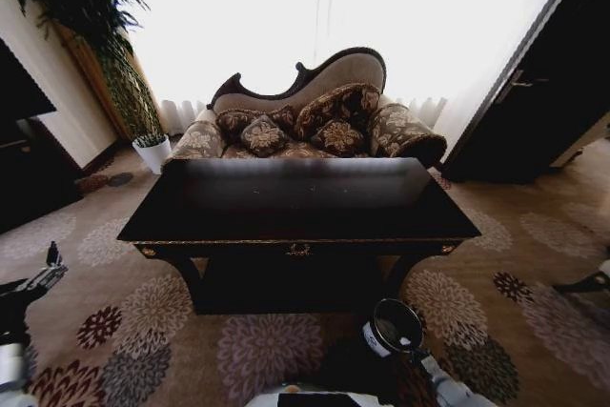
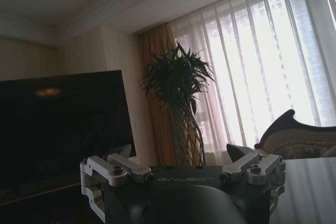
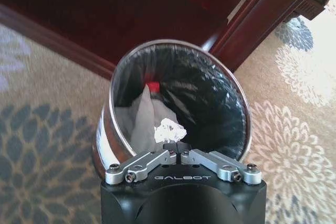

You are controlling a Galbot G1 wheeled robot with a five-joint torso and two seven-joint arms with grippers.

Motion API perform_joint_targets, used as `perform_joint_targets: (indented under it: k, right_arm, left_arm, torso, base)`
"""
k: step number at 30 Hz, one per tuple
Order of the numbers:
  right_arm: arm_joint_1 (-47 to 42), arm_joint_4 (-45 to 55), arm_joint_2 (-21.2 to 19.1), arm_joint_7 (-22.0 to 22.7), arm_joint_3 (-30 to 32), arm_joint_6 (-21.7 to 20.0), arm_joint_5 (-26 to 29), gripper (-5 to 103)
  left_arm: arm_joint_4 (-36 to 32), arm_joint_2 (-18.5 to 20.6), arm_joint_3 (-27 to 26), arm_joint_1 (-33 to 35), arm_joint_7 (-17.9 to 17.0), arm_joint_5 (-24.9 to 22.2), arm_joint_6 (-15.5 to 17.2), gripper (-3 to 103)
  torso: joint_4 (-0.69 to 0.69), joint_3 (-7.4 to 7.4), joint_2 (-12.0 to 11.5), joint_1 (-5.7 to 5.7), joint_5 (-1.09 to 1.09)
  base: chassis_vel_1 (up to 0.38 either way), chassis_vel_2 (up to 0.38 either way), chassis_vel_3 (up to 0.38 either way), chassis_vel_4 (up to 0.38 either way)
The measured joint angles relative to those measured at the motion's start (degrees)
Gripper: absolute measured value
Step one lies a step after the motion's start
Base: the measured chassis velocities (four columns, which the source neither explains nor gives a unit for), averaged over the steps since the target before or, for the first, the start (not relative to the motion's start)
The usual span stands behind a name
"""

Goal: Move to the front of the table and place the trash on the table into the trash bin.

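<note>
The right gripper (image 3: 176, 153), fingers pressed together on a crumpled white tissue, hangs directly over the trash bin (image 3: 231, 85) at the table's (image 1: 295, 226) five o'clock, crumpled tissue (image 3: 169, 129) inside, while the left gripper (image 2: 184, 169), spread, idles

Trash bin (image 1: 396, 326) base behind the robot's body (bottle (image 3: 153, 86) mostly buried under tissue (image 3: 169, 129))

the table (image 1: 295, 202) is dark glossy wood with small gold ornaments on its front. the trash bin (image 3: 113, 145) is black-lined with a shiny rim, holding a white tissue (image 3: 169, 129) and a red cap (image 3: 153, 86). the carpet (image 1: 496, 264) is beige with dark flower shapes. the far sofa (image 1: 315, 116) is brown, patterned.
</note>
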Motion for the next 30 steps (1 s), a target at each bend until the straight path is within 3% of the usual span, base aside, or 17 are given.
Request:
perform_joint_targets:
  k: [6,14,15,17,18,25,28,30]
  right_arm:
    - [0.3,2.8,0.2,0.3,-1.8,0.1,4.9,0]
    - [1.2,3.2,0.2,0.6,-2.9,0.4,6.9,-3]
    - [1.2,3.4,0.2,0.6,-3.0,0.4,7.1,2]
    - [1.2,3.5,0.2,0.6,-3.2,0.5,7.3,2]
    - [1.2,3.8,0.2,0.4,-3.4,0.5,7.6,13]
    - [0.7,4.6,0.0,-0.5,-3.4,0.8,8.0,34]
    - [-0.3,6.4,-0.4,-0.7,-2.7,0.9,8.0,50]
    - [-1.0,7.8,-0.7,-0.7,-2.1,0.9,8.0,50]
  left_arm:
    - [0.3,0.2,0.1,-0.1,0.0,0.0,0.0,100]
    - [0.7,0.6,0.0,-0.3,0.0,0.0,0.0,100]
    - [0.8,0.6,0.0,-0.3,0.0,0.0,0.0,100]
    - [0.9,0.6,0.0,-0.4,0.0,0.0,0.0,100]
    - [0.9,0.6,0.1,-0.4,0.0,0.0,0.0,100]
    - [1.0,0.6,0.4,-0.6,0.0,0.1,0.0,100]
    - [1.0,0.6,0.4,-0.7,0.0,0.1,0.0,100]
    - [1.1,0.6,0.4,-0.7,0.0,0.1,0.0,100]
  torso:
    - [0.00,0.00,0.0,0.00,0.01]
    - [0.00,0.00,0.0,0.00,0.01]
    - [0.00,0.00,0.0,0.00,0.01]
    - [0.00,0.00,0.0,0.00,0.01]
    - [0.00,0.00,0.0,0.00,0.01]
    - [0.00,0.00,0.0,0.00,0.01]
    - [0.00,0.00,0.0,0.00,0.01]
    - [0.00,0.00,0.0,0.00,0.01]
  base:
    - [0.000,0.000,0.000,0.000]
    - [0.000,0.000,0.000,0.000]
    - [0.000,0.000,0.000,0.000]
    - [0.000,0.000,0.000,0.000]
    - [0.000,0.000,0.000,0.000]
    - [0.000,0.000,0.000,0.000]
    - [0.000,0.000,0.000,0.000]
    - [0.000,0.000,0.000,0.000]
